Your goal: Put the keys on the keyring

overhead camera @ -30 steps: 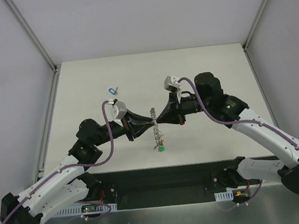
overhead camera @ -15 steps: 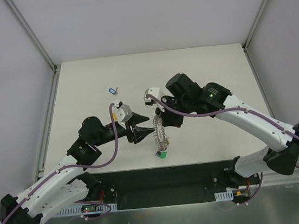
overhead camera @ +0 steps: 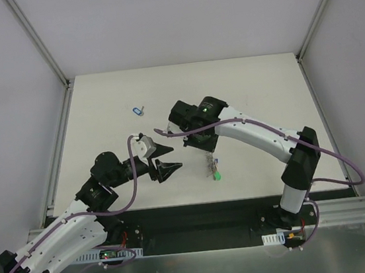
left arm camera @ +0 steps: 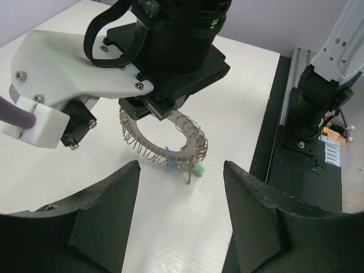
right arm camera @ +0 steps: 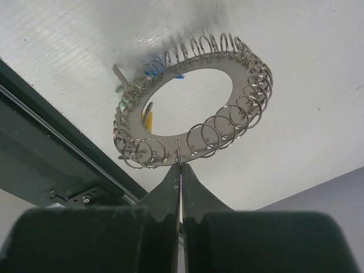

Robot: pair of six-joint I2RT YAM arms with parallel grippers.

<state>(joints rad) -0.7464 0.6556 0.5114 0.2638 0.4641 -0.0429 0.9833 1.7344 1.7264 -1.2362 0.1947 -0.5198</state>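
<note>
1. We see the right end effector (right arm camera: 180, 165) pinched narrow on the keyring (right arm camera: 239, 108) rim, holding it over the counter (overhead camera: 255, 81).
2. From the keyring hang keys (left arm camera: 199, 169) tagged green, blue and yellow.
3. The left end effector (left arm camera: 181, 166) gapes wide, empty, just left of the keyring.
4. A blue-tagged key (overhead camera: 138, 109) lies well left of the keyring.

The keyring (right arm camera: 242, 96) is a flat disc of dull, matt grey, edged with thin bright wire loops that glint like steel. The tags on the keys (right arm camera: 147, 120), at its lower end, look like smooth coloured plastic. The fingers (right arm camera: 165, 193) of my right pincer (right arm camera: 181, 166) are matt black plastic, finely grained. The table (overhead camera: 263, 86) is white, matt and faintly ribbed.
</note>
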